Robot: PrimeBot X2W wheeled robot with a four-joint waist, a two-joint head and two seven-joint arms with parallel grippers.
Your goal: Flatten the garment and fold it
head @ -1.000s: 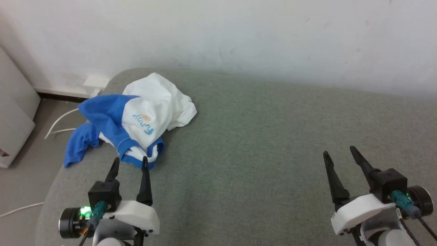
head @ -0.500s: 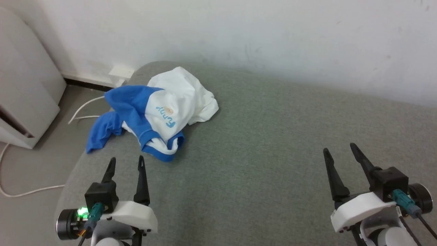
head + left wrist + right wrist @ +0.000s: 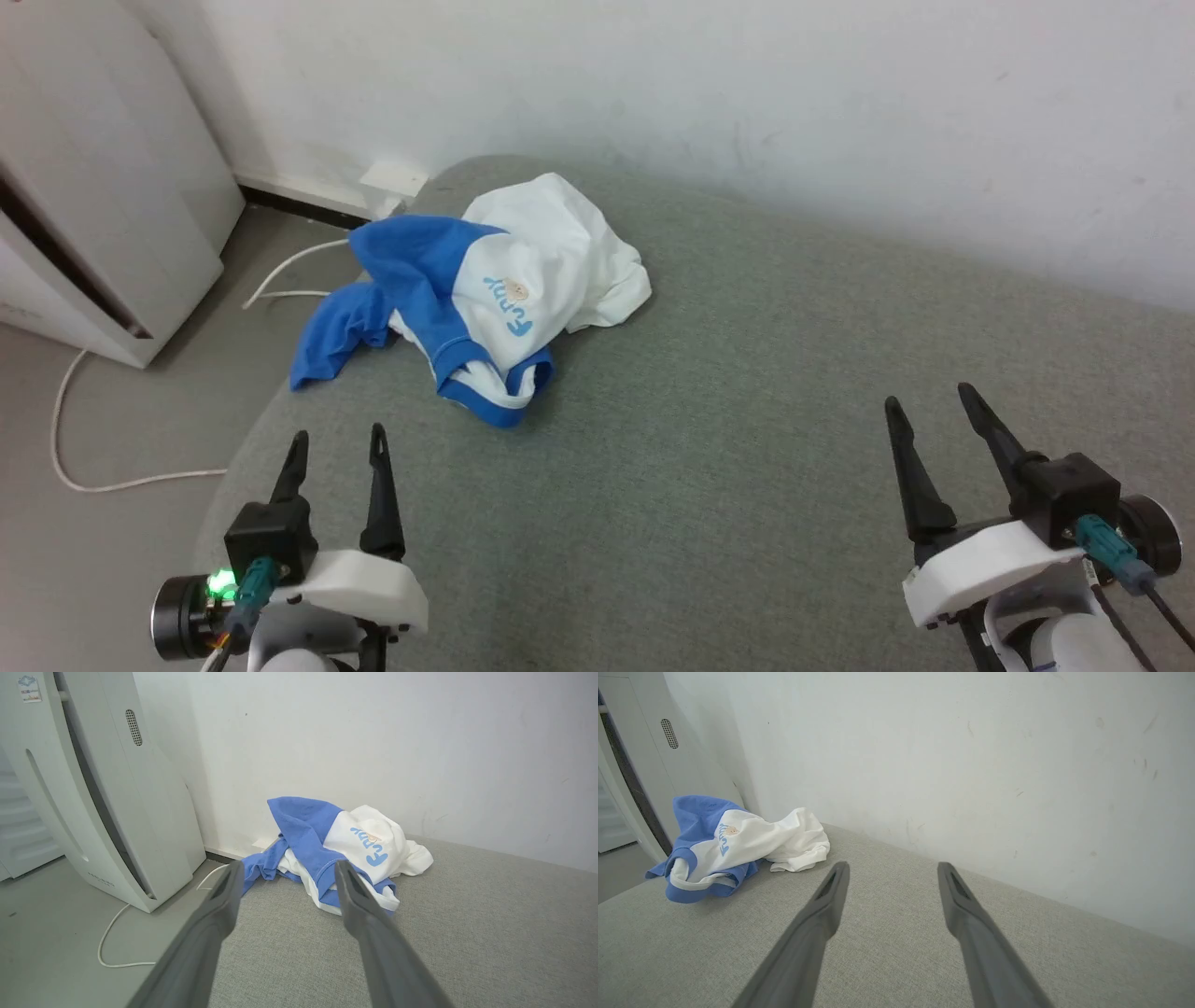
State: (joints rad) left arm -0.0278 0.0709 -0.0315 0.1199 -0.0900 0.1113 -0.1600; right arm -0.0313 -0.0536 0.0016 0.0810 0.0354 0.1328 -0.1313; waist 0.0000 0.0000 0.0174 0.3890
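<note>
The garment (image 3: 495,299) lies crumpled at the grey cushion's (image 3: 728,448) far left corner. The left gripper (image 3: 338,433), nearer, and right gripper (image 3: 927,396), well apart, hang empty with jaws spread. It would be best to pinch separate blue shoulders, not the heap.

I could not see the whole garment (image 3: 551,261). It was bunched up, with parts folded under other parts. Its blue letters (image 3: 504,306) spelled 'Funny'. The white machine (image 3: 103,215) at the far left was cut off by the picture's edge. The white cable (image 3: 70,448) slipped out of sight beside it. Its sticker (image 3: 26,688) was too tiny to read.
</note>
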